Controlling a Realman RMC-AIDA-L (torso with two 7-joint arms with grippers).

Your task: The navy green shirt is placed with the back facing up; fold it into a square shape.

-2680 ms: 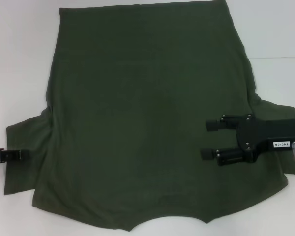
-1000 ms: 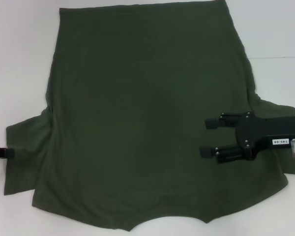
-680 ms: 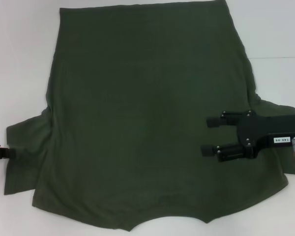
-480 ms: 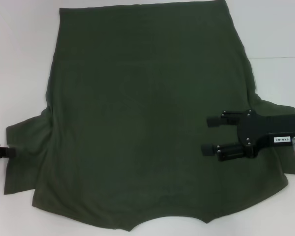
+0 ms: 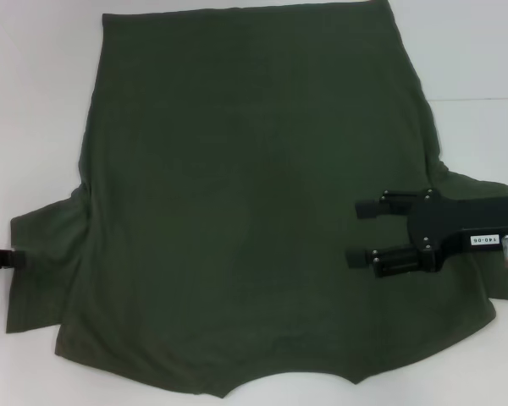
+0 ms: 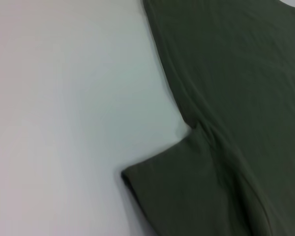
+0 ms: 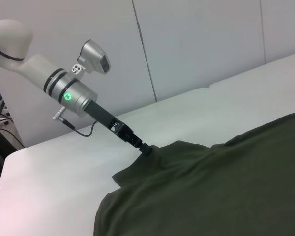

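right claw [image 5: 361, 233]: hovers over the right side of the shirt's body, near the right sleeve, fingers pointing toward the shirt's middle; its two black fingers stand apart with bare cloth showing between them, nothing gripped.
left claw [image 5: 8, 259]: at the outer hem of the left sleeve, low to the table; only its dark tip shows in the head view. in the right wrist view [image 7: 146, 149] the tip meets the sleeve edge, where the cloth looks slightly bunched; whether the fingers are clamped on the cloth i cannot tell.
left arm [image 7: 73, 93]: silver and white, with a green light on the wrist, sloping down to the sleeve.
navy green shirt [image 5: 254, 194]: spread flat on the table, plain side up, hem at the far end, neckline at the near edge, both short sleeves out to the sides.
left sleeve [image 6: 187, 191]: lies flat, its corner resting on the table.
table [image 5: 34, 101]: white, showing around the shirt on the left, the right and at the far corners.
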